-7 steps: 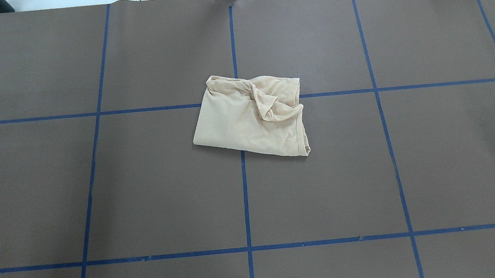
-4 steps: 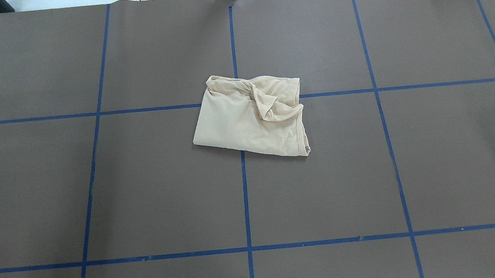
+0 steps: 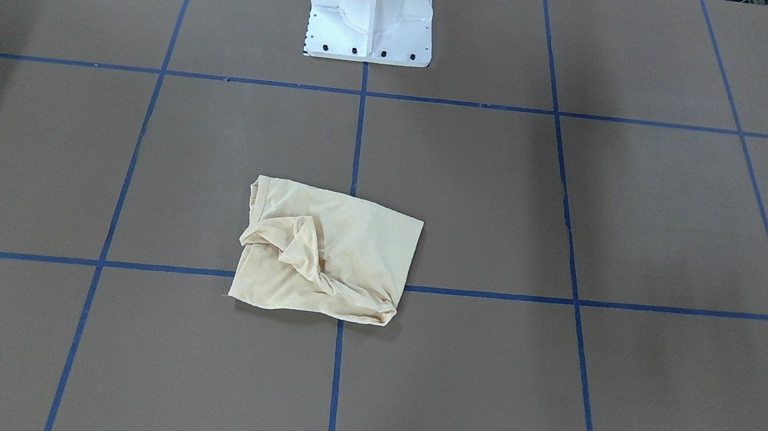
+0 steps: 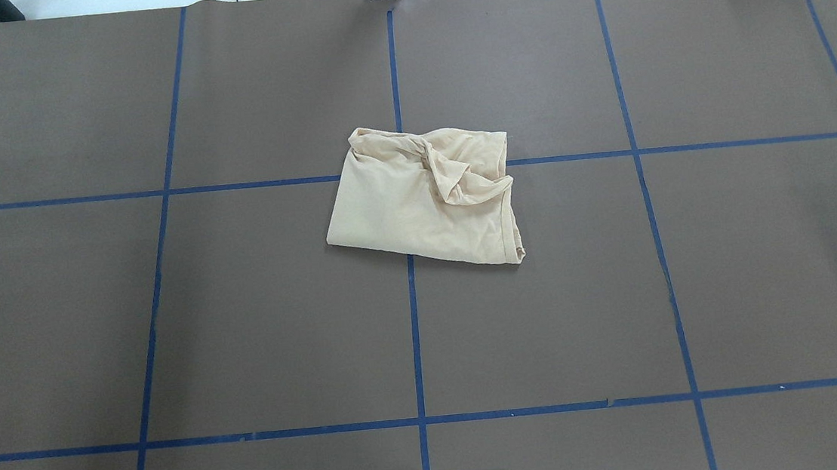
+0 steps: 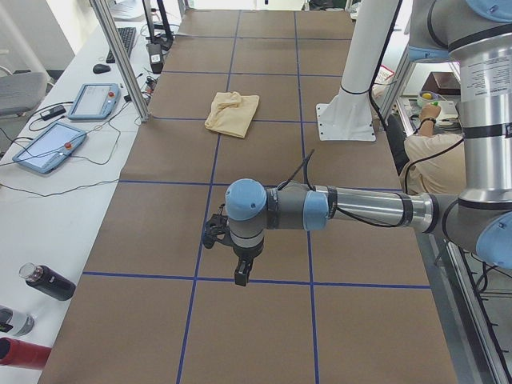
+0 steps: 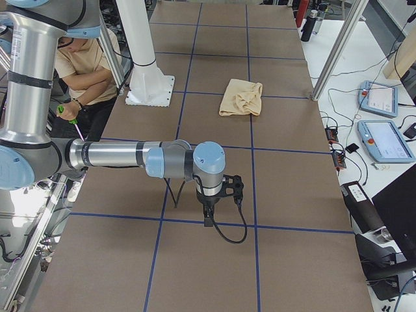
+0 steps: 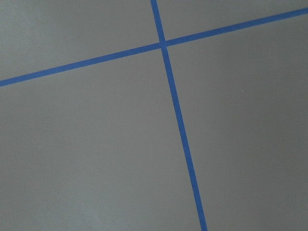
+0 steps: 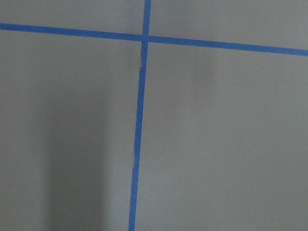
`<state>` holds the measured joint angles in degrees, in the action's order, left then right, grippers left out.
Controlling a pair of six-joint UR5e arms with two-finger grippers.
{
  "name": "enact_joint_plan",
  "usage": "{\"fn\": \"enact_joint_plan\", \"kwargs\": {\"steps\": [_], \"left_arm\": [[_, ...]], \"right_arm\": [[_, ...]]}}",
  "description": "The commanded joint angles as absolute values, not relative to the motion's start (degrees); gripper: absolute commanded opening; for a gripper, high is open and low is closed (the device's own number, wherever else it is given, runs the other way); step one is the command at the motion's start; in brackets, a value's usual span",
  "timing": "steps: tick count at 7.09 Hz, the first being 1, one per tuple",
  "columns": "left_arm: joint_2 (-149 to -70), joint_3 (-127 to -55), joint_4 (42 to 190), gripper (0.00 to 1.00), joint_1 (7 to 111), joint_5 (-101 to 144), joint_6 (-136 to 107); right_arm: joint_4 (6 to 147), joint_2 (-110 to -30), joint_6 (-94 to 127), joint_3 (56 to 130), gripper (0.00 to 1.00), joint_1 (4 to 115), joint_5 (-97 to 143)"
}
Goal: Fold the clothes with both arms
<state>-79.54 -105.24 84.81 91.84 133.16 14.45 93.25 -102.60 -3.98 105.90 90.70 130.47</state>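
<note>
The shirt (image 4: 423, 204) lies loosely folded into a rough rectangle at the middle of the table (image 4: 94, 331), over a crossing of the blue tape (image 4: 416, 341). One part is bunched up toward the side away from the pedestal (image 3: 371, 11). The overhead and front-facing views show the shirt whole, but neither shows an arm. Only the side views show the arms. From the robot's left end of the table, the left arm (image 5: 360, 210) reaches out level over the mat and the left gripper (image 5: 240, 278) points down from high above the table, well apart from the shirt. From the other end, the right arm (image 6: 123, 156) is posed likewise, with the right gripper (image 6: 208, 220) hanging over the mat, also well apart from the shirt. From these side views alone I cannot tell how the jaws of either stand, though nothing hangs from them. Each wrist camera shows only brown mat and a tape crossing. A person (image 6: 81, 62) sits behind the pedestal, seen only from the sides.
</note>
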Motion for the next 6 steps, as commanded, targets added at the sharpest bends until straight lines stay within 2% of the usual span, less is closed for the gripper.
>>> {"fn": "enact_joint_plan", "kwargs": {"steps": [1,6], "left_arm": [[-79.4,-104.5,84.8,1.00,91.8,133.1,14.4],[-79.1,-104.5,84.8,1.00,91.8,133.0,14.4]], "right_arm": [[93.3,-102.6,-4.0,106.0,1.00,90.7,130.3],[93.3,-102.6,-4.0,106.1,1.00,90.7,130.3]]}}
